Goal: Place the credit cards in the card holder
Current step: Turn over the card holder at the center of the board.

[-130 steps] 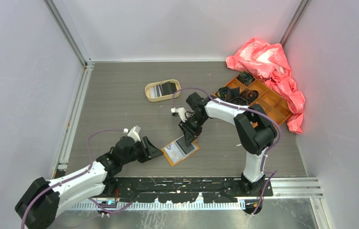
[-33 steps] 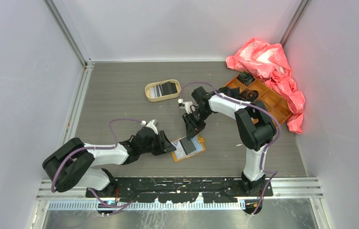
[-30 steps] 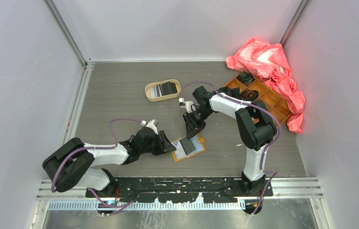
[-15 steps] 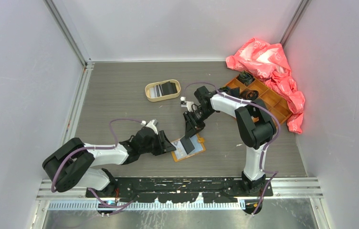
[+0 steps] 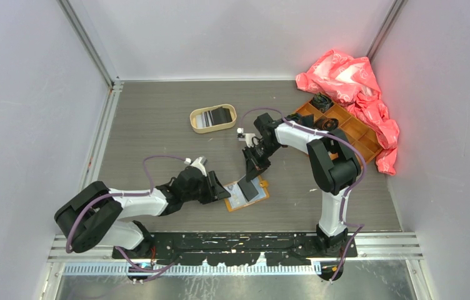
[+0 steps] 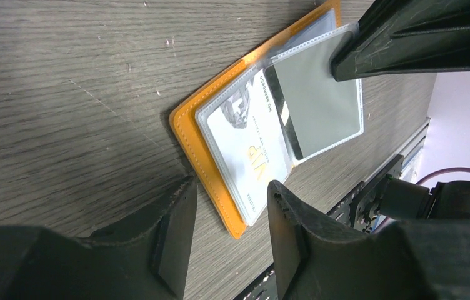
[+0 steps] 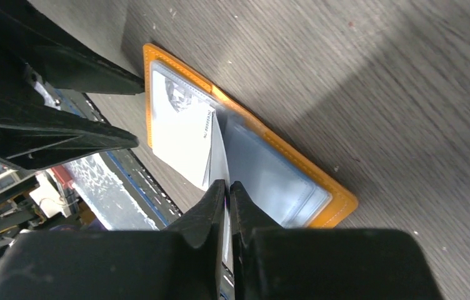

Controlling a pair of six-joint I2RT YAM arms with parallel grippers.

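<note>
The orange card holder lies open on the table, clear sleeves up. A white card sits in its left sleeve. My right gripper is shut on the edge of a clear sleeve and holds it tilted, a black credit card wholly inside it. In the right wrist view the gripper pinches that sleeve edge-on above the holder. My left gripper is open, its fingers astride the holder's left near corner. A striped card and another black one lie in the oval tray.
A tan oval tray stands at the back centre. An orange compartmented box with dark items and a crumpled pink bag fill the back right corner. A perforated black rail runs along the near edge.
My left arm has swung in and its open gripper now sits at the holder's left edge. The holder has shifted slightly right. My right gripper has just closed on the sleeve with the black card and tilted it a little.
</note>
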